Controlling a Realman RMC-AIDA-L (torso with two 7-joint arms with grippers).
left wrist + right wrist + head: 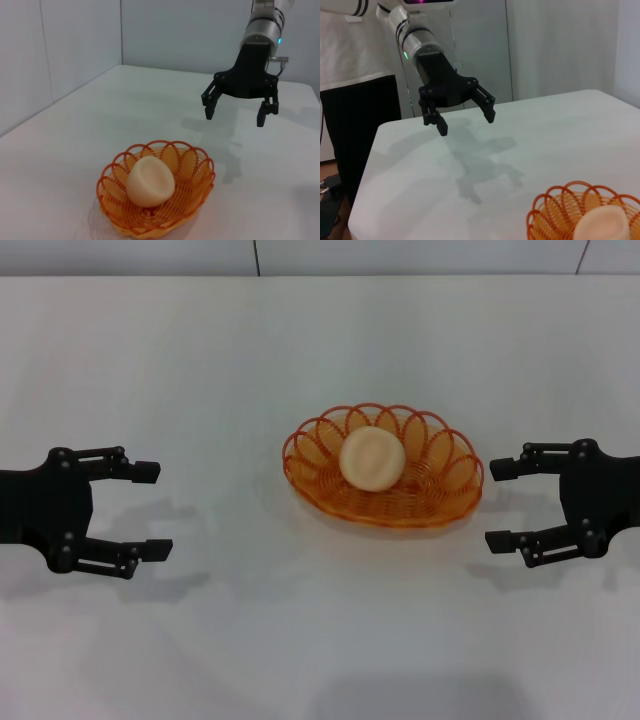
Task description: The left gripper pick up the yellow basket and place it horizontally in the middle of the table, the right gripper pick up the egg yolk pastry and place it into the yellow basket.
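Two claws, both mine, hover spread and empty over the white counter (200, 640). My left claw (150, 510) hangs at nine o'clock, well apart from the yellow basket (440, 505); my right claw (503, 505) sits at three o'clock, just beside its rim. The basket lies lengthwise near the counter's middle, so it can be reached from either side. Inside it rests the egg yolk pastry (372, 458), which suggests both placements are done.

Left gripper (152, 510) and right gripper (503, 504) hover apart, fingers spread, holding nothing.
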